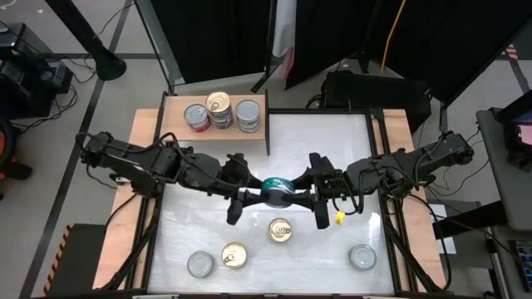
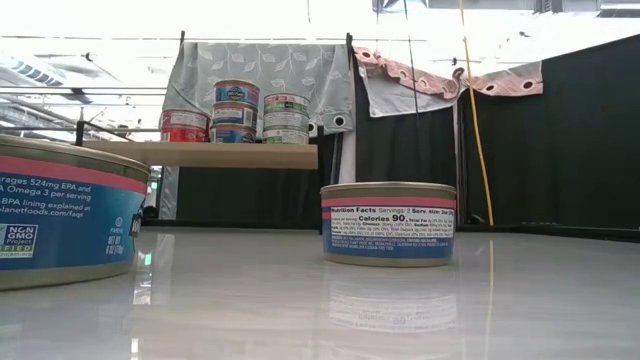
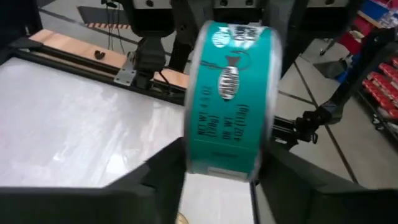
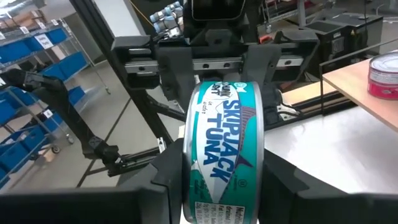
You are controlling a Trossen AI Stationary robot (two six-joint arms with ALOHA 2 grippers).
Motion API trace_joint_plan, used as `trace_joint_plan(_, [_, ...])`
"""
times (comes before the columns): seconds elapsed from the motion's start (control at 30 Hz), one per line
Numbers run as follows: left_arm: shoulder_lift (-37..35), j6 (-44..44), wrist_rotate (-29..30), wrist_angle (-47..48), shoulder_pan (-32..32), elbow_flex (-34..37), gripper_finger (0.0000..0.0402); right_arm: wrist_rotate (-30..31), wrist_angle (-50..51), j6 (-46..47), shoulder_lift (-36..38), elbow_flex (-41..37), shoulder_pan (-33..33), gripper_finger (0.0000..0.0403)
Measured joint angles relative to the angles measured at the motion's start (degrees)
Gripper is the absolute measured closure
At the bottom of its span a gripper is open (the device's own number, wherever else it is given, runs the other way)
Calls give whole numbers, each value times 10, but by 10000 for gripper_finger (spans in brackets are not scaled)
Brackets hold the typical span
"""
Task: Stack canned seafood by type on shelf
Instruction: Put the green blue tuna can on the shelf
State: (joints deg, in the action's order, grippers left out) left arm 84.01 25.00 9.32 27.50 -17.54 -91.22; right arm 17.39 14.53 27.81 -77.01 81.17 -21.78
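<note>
A teal-labelled tuna tin hangs on edge above the table's middle, between both grippers. My left gripper comes at it from the table's left and my right gripper from the right; both are shut on it. The shelf, a light-wood board at the far left, carries three tins or stacks of tins standing on their bases. Several more tins stand on the table near its front edge, among them a gold-lidded one and a silver-lidded one. My left gripper pinches the tin between its two fingers, one finger on each flat face. The fingers come nearly level from the table's left. The tin stands on edge, its label band toward the wrist, clear of the table. My right gripper pinches the same tin by its two flat faces, one finger on each. It comes nearly level from the table's right, opposite the other gripper. The tin stands on edge between the fingers, lifted clear.
Two more tins stand at the near left. In the low view a blue-and-pink tin stands mid-table and another close by on the left. A dark frame edges the white tabletop.
</note>
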Motion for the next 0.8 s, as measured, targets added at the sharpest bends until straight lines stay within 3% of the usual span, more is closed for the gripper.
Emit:
trace_joint_plan(0.1, [0, 2, 13, 2, 0, 0, 258, 2, 2, -5, 0, 0, 0, 268])
trace_joint_plan(0.3, [0, 0, 28, 2, 0, 0, 258, 7, 4, 16, 0, 0, 0, 240])
trace_joint_plan(0.57, [-24, 5, 36, 54, -1, 0, 258, 6, 76, 81, 38, 0, -1, 124])
trace_joint_plan(0.7, [-60, 35, 59, 147, -2, 0, 258, 16, 148, 100, 74, 0, -1, 73])
trace_joint_plan(0.8, [-100, 82, 87, 224, -6, 0, 258, 34, 197, 114, 106, 0, -1, 56])
